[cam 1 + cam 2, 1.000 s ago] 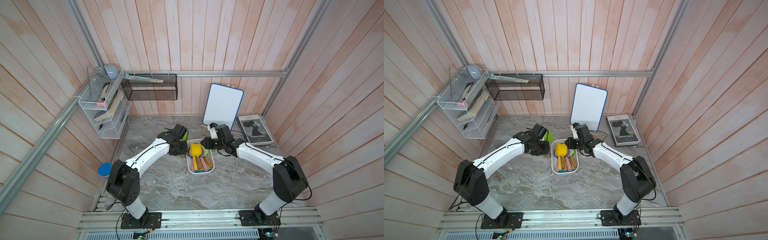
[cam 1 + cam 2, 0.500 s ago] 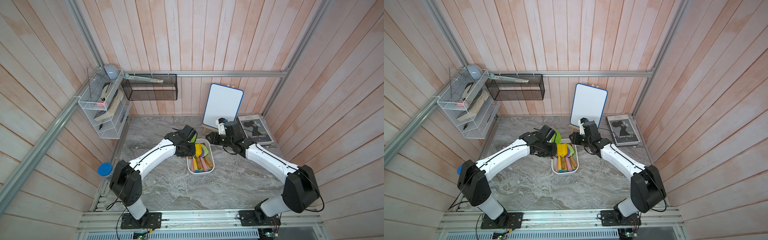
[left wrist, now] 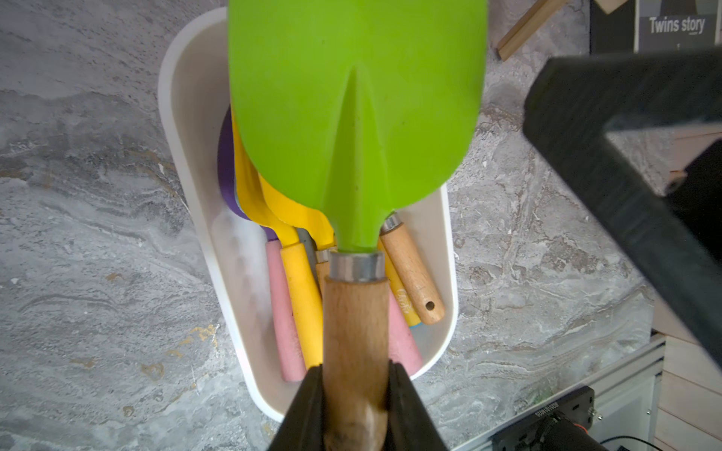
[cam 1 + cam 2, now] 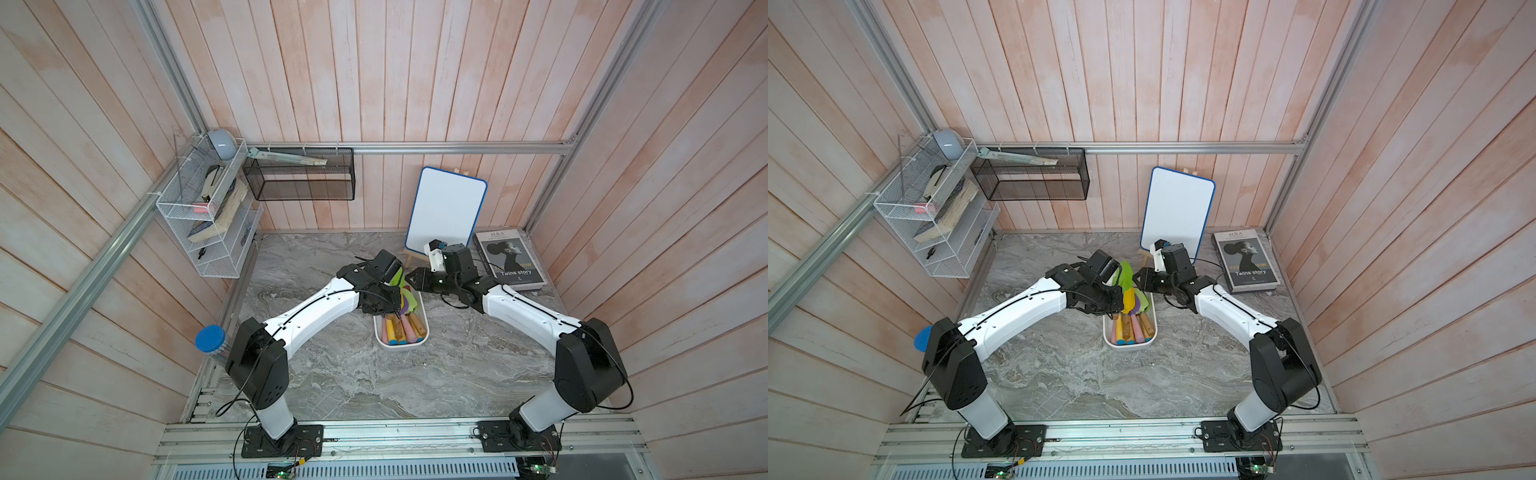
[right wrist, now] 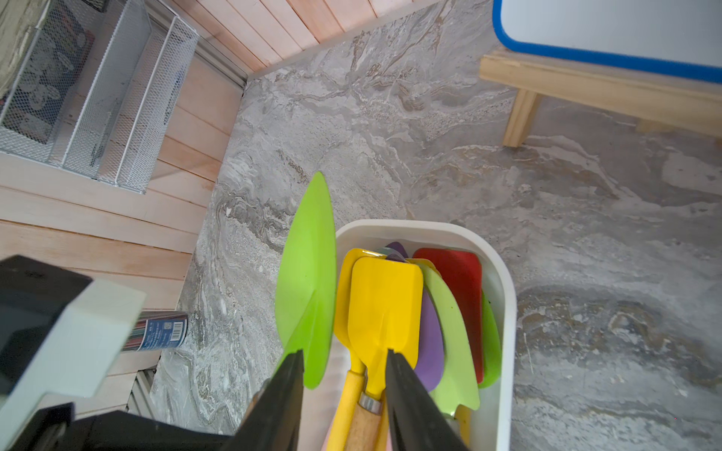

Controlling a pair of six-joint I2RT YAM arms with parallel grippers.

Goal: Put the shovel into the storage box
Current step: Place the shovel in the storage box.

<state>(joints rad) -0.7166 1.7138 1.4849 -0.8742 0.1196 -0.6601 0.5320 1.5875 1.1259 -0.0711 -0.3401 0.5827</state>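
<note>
The shovel (image 3: pixel 351 117) has a bright green blade and a wooden handle. My left gripper (image 3: pixel 355 371) is shut on that handle and holds the shovel over the storage box (image 3: pixel 172 97), blade pointing past the box's far end. In both top views the green blade (image 4: pixel 398 276) (image 4: pixel 1126 270) sticks out beyond my left wrist, above the white tub (image 4: pixel 401 344) (image 4: pixel 1129 345). Several coloured shovels lie in the tub, a yellow one (image 5: pixel 385 296) on top. My right gripper (image 5: pixel 344 353) hangs open just behind the tub's far end (image 4: pixel 413 276), holding nothing.
A whiteboard on a wooden easel (image 4: pixel 446 212) stands at the back, close behind my right wrist. A book (image 4: pixel 509 259) lies at the back right. A white wire rack (image 4: pixel 203 216) and a black mesh basket (image 4: pixel 299 180) hang on the walls. A blue-capped tube (image 4: pixel 210 338) stands far left.
My left arm has carried the green shovel from left of the tub to over it. My right gripper has risen a little, leaving the yellow shovel inside.
</note>
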